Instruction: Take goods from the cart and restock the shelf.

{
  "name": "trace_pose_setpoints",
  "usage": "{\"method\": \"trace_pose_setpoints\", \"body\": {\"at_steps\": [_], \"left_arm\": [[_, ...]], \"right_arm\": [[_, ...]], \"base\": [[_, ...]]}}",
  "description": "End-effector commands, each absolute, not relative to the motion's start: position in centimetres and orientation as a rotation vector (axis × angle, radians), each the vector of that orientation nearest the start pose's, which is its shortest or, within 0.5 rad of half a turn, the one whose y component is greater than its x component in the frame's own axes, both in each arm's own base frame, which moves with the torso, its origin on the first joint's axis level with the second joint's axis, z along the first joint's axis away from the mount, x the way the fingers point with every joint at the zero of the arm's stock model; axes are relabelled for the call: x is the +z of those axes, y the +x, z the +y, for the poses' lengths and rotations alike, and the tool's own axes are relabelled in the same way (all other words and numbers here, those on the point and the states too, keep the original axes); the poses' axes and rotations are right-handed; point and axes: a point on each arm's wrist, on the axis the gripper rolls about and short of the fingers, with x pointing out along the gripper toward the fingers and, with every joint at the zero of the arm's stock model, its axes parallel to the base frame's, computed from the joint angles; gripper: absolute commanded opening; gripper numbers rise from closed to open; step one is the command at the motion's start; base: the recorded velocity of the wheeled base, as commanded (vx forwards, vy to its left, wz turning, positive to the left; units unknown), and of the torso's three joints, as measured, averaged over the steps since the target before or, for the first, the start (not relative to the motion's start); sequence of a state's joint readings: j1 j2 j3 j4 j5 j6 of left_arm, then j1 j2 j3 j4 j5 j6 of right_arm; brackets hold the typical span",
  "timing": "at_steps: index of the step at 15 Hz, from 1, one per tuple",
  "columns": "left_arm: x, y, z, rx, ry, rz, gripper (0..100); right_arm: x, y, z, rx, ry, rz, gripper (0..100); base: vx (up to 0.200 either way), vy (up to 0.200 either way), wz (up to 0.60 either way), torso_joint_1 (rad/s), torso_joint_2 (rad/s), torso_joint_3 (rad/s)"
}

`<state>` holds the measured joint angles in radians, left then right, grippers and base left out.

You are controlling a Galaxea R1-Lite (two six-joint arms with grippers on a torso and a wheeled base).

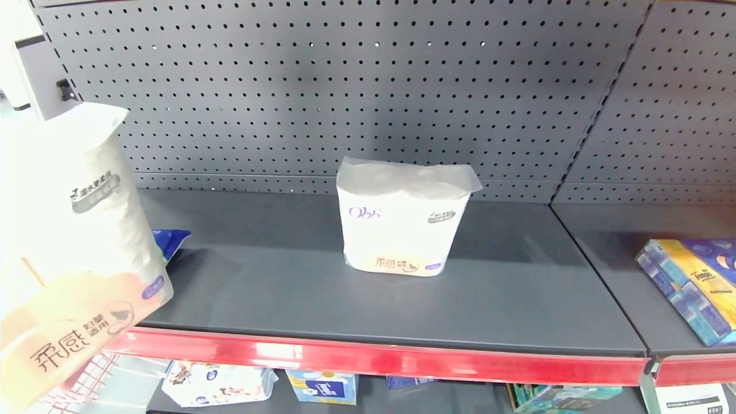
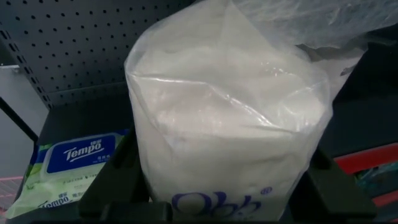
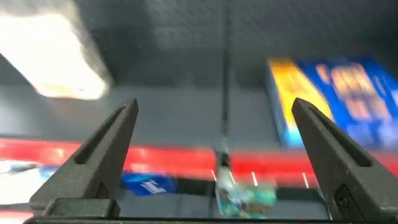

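Left hand (image 2: 224, 165) is clamped on a tissue pack (image 1: 75, 247), one dark finger (image 2: 115, 180) pressed to each side of its clear wrapper. The pack hangs tilted at the near left, across the front edge of the shelf (image 1: 287, 287). Just behind it a wipes pack (image 2: 74, 168) lies on the shelf's left end. A second tissue pack (image 1: 402, 215) stands upright at the middle of the shelf, towards the far side and close to the pegboard (image 1: 345, 86), well apart from the held one.

Right hand (image 3: 214, 118) is released, its two fingers spread wide with nothing between them, and it faces the red rail (image 1: 374, 356) along the shelf's near edge. On the neighbouring shelf section to the right lie blue and yellow boxes (image 1: 690, 287). Below the rail, the lower level holds more packaged goods (image 1: 218, 382).
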<state>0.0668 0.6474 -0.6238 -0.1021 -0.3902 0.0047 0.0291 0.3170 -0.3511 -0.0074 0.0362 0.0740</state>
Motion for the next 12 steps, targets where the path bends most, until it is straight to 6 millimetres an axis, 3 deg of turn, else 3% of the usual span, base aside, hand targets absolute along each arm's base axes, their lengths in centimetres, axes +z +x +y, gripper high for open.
{"method": "trace_pose_setpoints", "body": {"at_steps": [1,2,4,8,10,12], "left_arm": [[26.1,4.4,-0.6,-0.328,0.018,-0.058,0],[26.1,4.8,-0.6,-0.343,0.016,-0.047,0],[26.2,5.7,-0.5,-0.344,0.01,-0.023,0],[27.0,7.1,-0.5,-0.347,0.005,-0.004,0],[27.1,7.1,-0.4,-0.347,0.005,-0.001,0],[27.0,7.3,-0.4,-0.347,0.004,0.002,0]], "right_arm": [[26.9,11.4,1.9,0.306,0.008,0.13,100],[26.2,14.4,2.7,0.432,-0.031,0.156,100],[24.5,18.0,3.6,0.585,-0.099,0.23,100],[21.1,24.1,4.9,0.846,-0.172,0.301,100],[20.8,26.5,5.5,0.911,-0.203,0.272,100],[20.8,27.1,6.5,1.0,-0.212,0.244,100]], "base": [[0.0,0.0,0.0,0.0,0.0,0.0],[0.0,0.0,0.0,0.0,0.0,0.0],[0.0,0.0,0.0,0.0,0.0,0.0],[0.0,0.0,0.0,0.0,0.0,0.0],[0.0,0.0,0.0,0.0,0.0,0.0],[0.0,0.0,0.0,0.0,0.0,0.0]]}}
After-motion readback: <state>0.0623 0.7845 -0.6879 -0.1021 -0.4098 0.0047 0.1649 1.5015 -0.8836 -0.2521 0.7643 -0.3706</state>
